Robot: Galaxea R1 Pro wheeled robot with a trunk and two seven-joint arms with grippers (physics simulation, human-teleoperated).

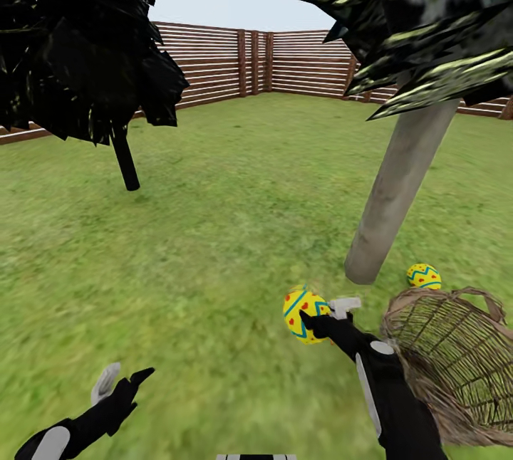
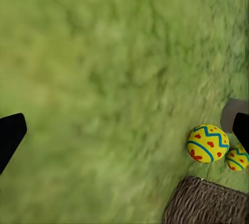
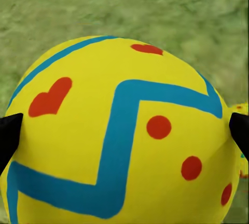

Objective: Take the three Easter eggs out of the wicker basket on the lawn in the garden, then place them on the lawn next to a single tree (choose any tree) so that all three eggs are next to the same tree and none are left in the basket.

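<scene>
My right gripper point(image 1: 326, 310) is open, its fingertips at either side of a yellow Easter egg point(image 1: 303, 314) with blue zigzags and red hearts, low over the lawn point(image 1: 214, 246). That egg point(image 3: 124, 130) sits very close between the spread tips in the right wrist view. A second egg point(image 1: 424, 275) lies on the grass at the foot of the pale tree trunk point(image 1: 399, 189). Both eggs point(image 2: 207, 143) point(image 2: 237, 157) appear by the trunk point(image 2: 233, 112) in the left wrist view. The wicker basket point(image 1: 442, 360) lies tilted beside my right arm. My left gripper point(image 1: 122, 379) hangs open over bare grass.
A dark tree with a thin black trunk point(image 1: 127, 161) stands to the left. A brown slat fence point(image 1: 214, 65) closes the far side of the garden. Open grass stretches between the two trees. The basket's rim point(image 2: 207, 203) lies close to the eggs.
</scene>
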